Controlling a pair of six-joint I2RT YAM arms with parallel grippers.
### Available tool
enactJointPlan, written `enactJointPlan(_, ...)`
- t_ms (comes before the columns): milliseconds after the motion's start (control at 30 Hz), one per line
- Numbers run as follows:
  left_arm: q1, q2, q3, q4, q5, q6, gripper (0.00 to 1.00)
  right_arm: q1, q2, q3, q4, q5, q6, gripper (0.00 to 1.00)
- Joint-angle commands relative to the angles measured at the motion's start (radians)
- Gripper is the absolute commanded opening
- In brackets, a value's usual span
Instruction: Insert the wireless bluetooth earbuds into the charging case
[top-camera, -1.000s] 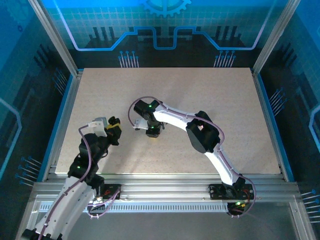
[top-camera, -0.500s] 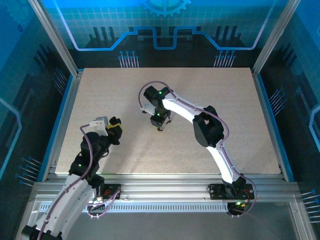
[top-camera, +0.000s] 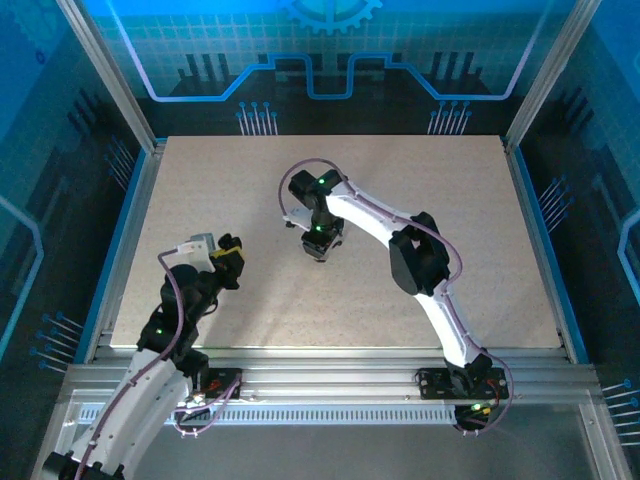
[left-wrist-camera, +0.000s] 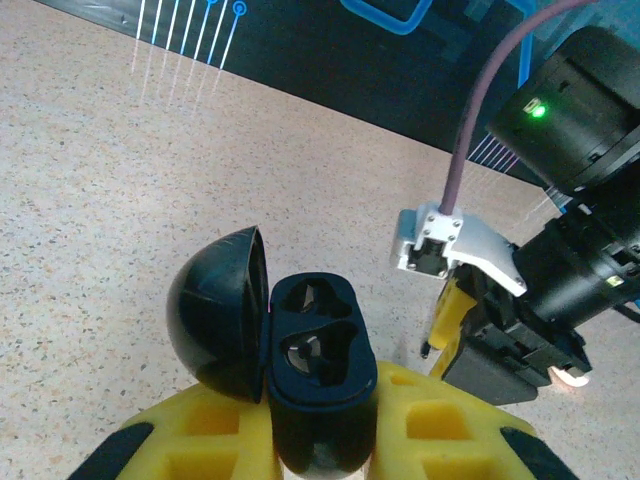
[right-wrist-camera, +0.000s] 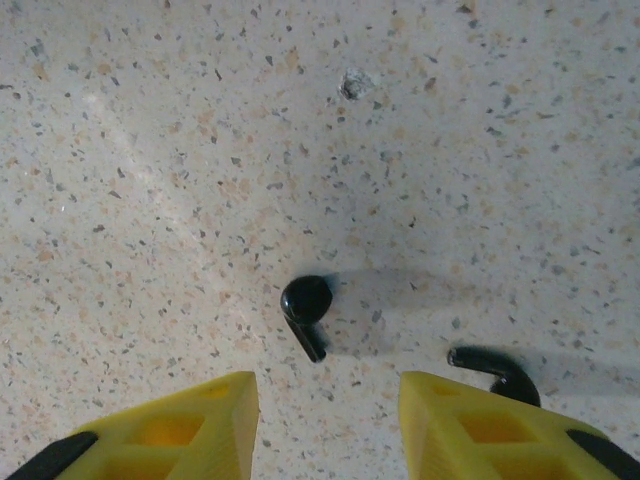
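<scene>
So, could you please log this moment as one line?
left tool shut on open black oval plastic charging case | right tool open over two black stemmed earbuds on speckled table | none inserted

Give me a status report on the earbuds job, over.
Left claw shut on open black charging case. Right claw open over two black earbuds on table, none gripped. One earbud close beside a fingertip.

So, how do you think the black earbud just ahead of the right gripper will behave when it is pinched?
The earbud is tiny beside the open right gripper, so it is probably light and easily flicked away. Its glossy rounded head looks slippery and may squirt out of a pinch. With its thin stem flat on the table, it should pivot rather than roll.
</scene>
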Motion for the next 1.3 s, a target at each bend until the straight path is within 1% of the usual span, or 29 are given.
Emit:
enactJointPlan(0,0.008,-0.016,-0.002,0.010,-0.016,-0.011,0.18,0.012,0.052,0.036,-0.039,-0.005,-0.016,0.41)
enactJointPlan(333,0.009,-0.017,-0.003,0.007,-0.016,-0.016,0.18,0.013,0.092,0.043,-0.033,0.001,-0.013,0.37)
enactJointPlan(700,0.008,-0.018,-0.004,0.008,-0.018,-0.017,0.18,0.014,0.121,0.043,-0.015,-0.009,-0.005,0.30)
enactJointPlan(967,0.009,-0.026,-0.001,-0.003,-0.019,-0.013,0.18,0.016,0.140,0.046,0.011,-0.005,0.008,0.20)
enactJointPlan(1100,0.009,-0.031,-0.001,-0.009,-0.019,-0.012,0.18,0.013,0.134,0.044,0.018,-0.006,0.016,0.17)
enactJointPlan(1267,0.009,-0.033,-0.008,-0.005,-0.010,-0.009,0.18,0.010,0.092,0.020,0.039,-0.010,0.037,0.16)
